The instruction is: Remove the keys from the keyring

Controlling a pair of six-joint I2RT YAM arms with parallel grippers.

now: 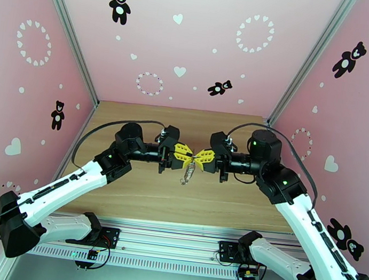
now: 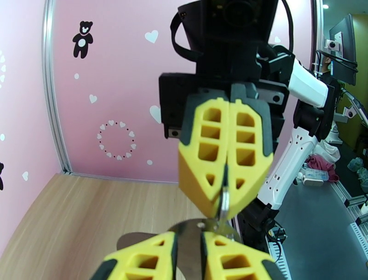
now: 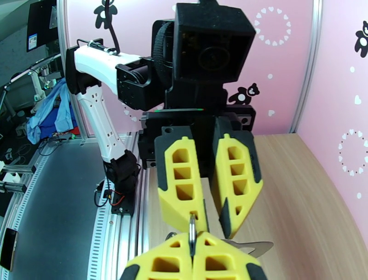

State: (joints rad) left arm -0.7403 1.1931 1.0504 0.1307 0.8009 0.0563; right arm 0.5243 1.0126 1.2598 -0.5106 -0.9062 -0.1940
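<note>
Pinching keyring (image 2: 224, 201), right jaws fully closed; left jaws (slightly apart) empty

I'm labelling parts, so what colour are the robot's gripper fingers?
Yellow with black edging, clearest on the right gripper in the left wrist view.

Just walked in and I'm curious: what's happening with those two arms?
Both arms meet tip to tip above the table. The right gripper, jaws shut, pinches the keyring by its thin loop; the left gripper is open beside it, with nothing between its fingers. A short chain dangles beneath.
</note>
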